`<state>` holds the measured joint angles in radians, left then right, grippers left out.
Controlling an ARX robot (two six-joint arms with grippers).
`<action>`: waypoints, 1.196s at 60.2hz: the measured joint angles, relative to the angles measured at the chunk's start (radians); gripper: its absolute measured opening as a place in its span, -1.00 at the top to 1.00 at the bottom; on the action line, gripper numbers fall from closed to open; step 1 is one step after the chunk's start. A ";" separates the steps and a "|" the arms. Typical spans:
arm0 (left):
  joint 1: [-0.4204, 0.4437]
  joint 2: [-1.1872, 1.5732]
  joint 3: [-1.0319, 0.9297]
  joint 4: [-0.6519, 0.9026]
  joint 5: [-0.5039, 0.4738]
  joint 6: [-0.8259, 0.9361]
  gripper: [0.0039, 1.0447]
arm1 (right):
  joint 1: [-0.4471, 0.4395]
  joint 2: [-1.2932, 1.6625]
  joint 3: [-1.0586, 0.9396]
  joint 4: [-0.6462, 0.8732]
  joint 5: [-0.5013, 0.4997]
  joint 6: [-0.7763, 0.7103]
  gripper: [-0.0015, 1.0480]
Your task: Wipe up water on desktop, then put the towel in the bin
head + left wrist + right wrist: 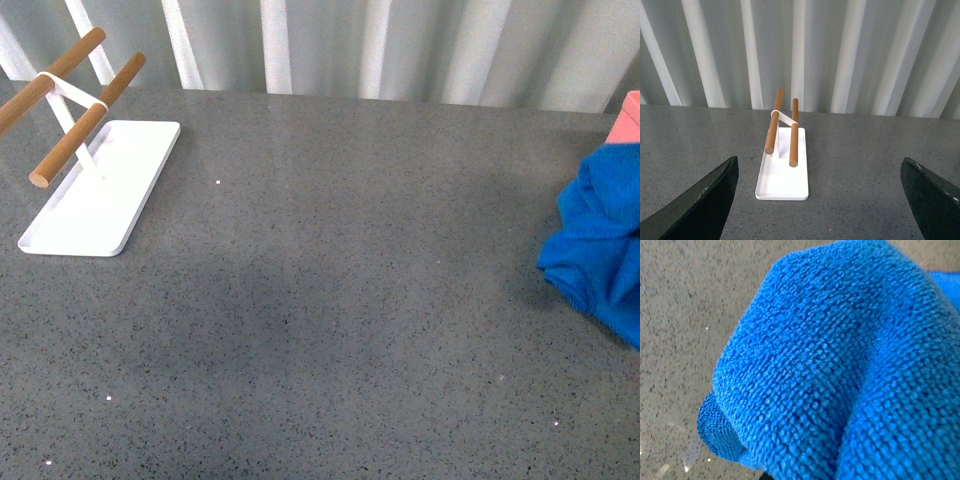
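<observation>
The bright blue towel [600, 240] hangs bunched at the far right of the dark grey speckled desktop [330, 330]. Just behind it, a corner of the salmon-pink bin [632, 115] shows at the frame edge. In the right wrist view the towel [830, 365] fills most of the picture. My right gripper is shut on it, its fingers hidden by the cloth. My left gripper [817, 210] is open, its dark fingers [700, 205] wide apart above bare desktop [865, 165], with nothing between them. I can make out no water, only a faintly darker patch [270, 300] mid-desktop.
A flat white tray [100, 200] carrying two wooden bars [85, 125] stands at the far left; the left wrist view shows this tray [782, 182] straight ahead of the open fingers. A corrugated white wall [400, 50] runs behind the desktop.
</observation>
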<state>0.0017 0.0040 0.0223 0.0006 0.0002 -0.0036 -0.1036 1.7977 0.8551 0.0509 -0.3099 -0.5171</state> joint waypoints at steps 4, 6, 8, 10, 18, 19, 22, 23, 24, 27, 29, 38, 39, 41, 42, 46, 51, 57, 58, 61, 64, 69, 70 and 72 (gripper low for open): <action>0.000 0.000 0.000 0.000 0.000 0.000 -0.87 | 0.014 0.000 0.047 -0.023 0.010 -0.006 0.88; 0.000 0.000 0.000 0.000 0.000 0.000 -0.87 | 0.022 0.000 0.076 -0.036 0.019 -0.008 0.88; 0.000 0.000 0.000 0.000 0.000 0.000 -0.87 | 0.027 -0.002 0.107 -0.050 0.023 -0.008 0.88; 0.000 0.000 0.000 0.000 0.000 0.000 -0.87 | 0.031 -0.007 0.138 -0.066 0.024 -0.010 0.88; 0.000 0.000 0.000 0.000 0.000 0.000 -0.87 | 0.019 -0.050 0.254 -0.119 0.030 -0.012 0.88; 0.000 0.000 0.000 0.000 0.000 0.000 -0.87 | 0.016 -0.055 0.264 -0.124 0.029 -0.011 0.88; 0.000 0.000 0.000 0.000 0.000 0.000 -0.87 | -0.003 -0.087 0.313 -0.141 0.020 -0.007 0.88; 0.000 0.000 0.000 0.000 0.000 0.000 -0.87 | -0.007 -0.093 0.323 -0.145 0.019 -0.006 0.88; 0.000 0.000 0.000 0.000 0.000 0.000 -0.87 | -0.012 -0.100 0.332 -0.148 0.017 -0.006 0.88; 0.000 0.000 0.000 0.000 0.000 0.000 -0.87 | -0.038 -0.136 0.372 -0.164 0.011 -0.006 0.88; 0.000 0.000 0.000 0.000 0.000 0.000 -0.87 | -0.056 -0.157 0.392 -0.174 0.004 -0.006 0.88; 0.000 0.000 0.000 0.000 0.000 0.000 -0.87 | -0.156 -0.233 0.427 -0.214 -0.025 -0.012 0.88; 0.000 0.000 0.000 0.000 0.000 0.000 -0.87 | -0.171 -0.238 0.427 -0.218 -0.029 -0.014 0.88; 0.000 0.000 0.000 0.000 0.000 0.000 -0.87 | -0.193 -0.244 0.426 -0.224 -0.034 -0.017 0.88; 0.000 0.000 0.000 0.000 0.000 0.000 -0.87 | -0.201 -0.245 0.424 -0.224 -0.036 -0.018 0.88; 0.000 0.000 0.000 0.000 0.000 0.000 -0.87 | -0.243 -0.247 0.406 -0.226 -0.046 -0.026 0.88; 0.000 0.000 0.000 0.000 0.000 0.000 -0.87 | -0.292 -0.246 0.348 -0.225 -0.052 -0.037 0.88; 0.000 0.000 0.000 0.000 0.000 0.000 -0.87 | -0.323 -0.220 0.286 -0.210 -0.051 -0.038 0.88; 0.000 0.000 0.000 0.000 0.000 0.000 -0.87 | -0.327 -0.212 0.278 -0.205 -0.051 -0.037 0.88; 0.000 0.000 0.000 0.000 0.000 0.000 -0.87 | -0.333 -0.179 0.263 -0.192 -0.047 -0.037 0.88; 0.000 0.000 0.000 0.000 0.000 0.000 -0.87 | -0.335 -0.146 0.260 -0.185 -0.044 -0.035 0.88; 0.000 0.000 0.000 0.000 0.000 0.000 -0.87 | -0.335 -0.076 0.261 -0.179 -0.034 -0.028 0.88; 0.000 0.000 0.000 0.000 0.000 0.000 -0.87 | -0.334 -0.053 0.264 -0.180 -0.029 -0.026 0.88; 0.000 0.000 0.000 0.000 0.000 0.000 -0.87 | -0.334 -0.024 0.274 -0.183 -0.020 -0.019 0.88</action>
<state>0.0017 0.0040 0.0223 0.0006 0.0006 -0.0036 -0.4377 1.7741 1.1290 -0.1326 -0.3298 -0.5365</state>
